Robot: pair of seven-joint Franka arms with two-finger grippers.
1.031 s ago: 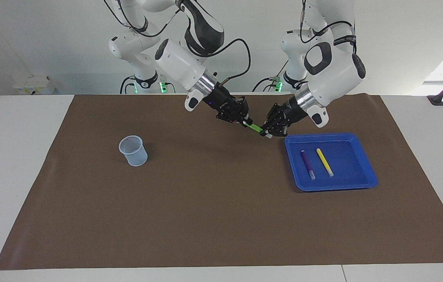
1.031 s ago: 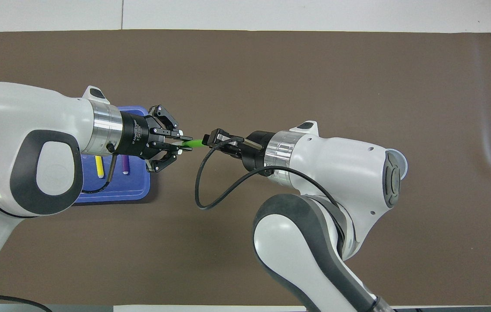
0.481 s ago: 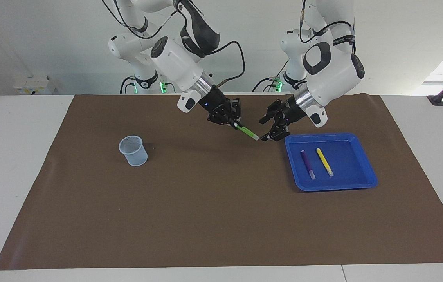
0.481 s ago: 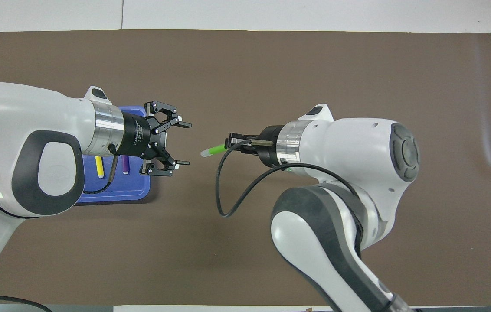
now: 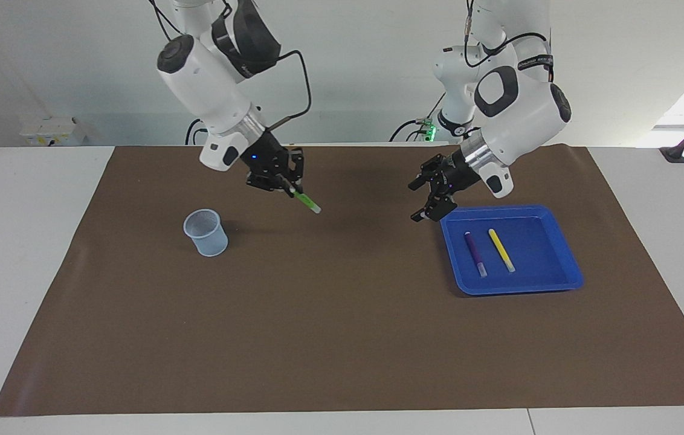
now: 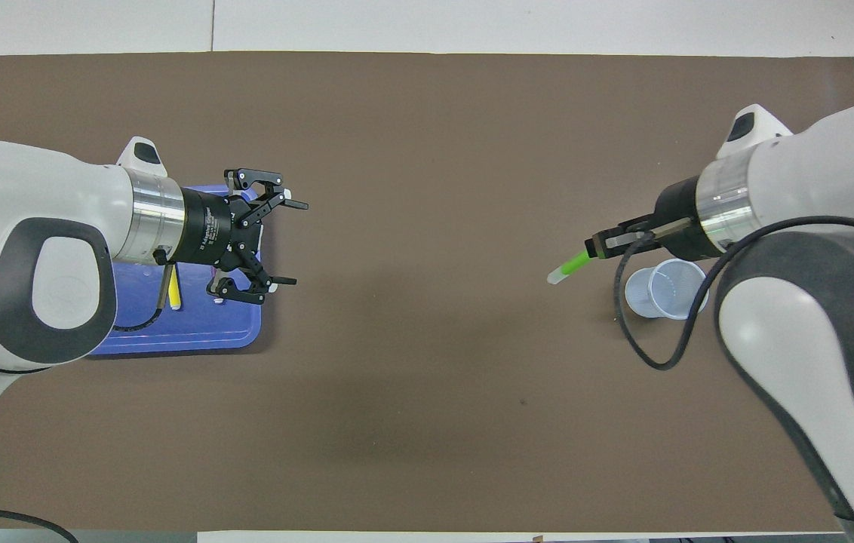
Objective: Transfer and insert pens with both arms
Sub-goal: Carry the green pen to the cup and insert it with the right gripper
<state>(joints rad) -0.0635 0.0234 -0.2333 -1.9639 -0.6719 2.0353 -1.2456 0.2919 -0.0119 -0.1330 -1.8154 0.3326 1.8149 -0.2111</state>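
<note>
Green and slim, the marker pen (image 5: 304,201) hung clenched by its upper end in the right gripper (image 5: 282,179), pale cap pointing to five o'clock, up in the air at two o'clock of the translucent ribbed plastic cup (image 5: 205,232). It looked light, rigid and slick, best pinched mid-barrel. The left gripper (image 5: 432,196) stood released and empty over the brown mat at the glossy blue tray (image 5: 565,273), where the purple pen (image 5: 474,254) and yellow pen (image 5: 501,249) lay.

White room, white table, brown mat

You're looking at a white table (image 5: 22,254) covered mostly by a brown mat (image 5: 342,338), a plain white wall (image 5: 46,60) above it, daylight glaring in at the facing view's right edge, and a small white box (image 5: 52,131) by the wall at its left.
</note>
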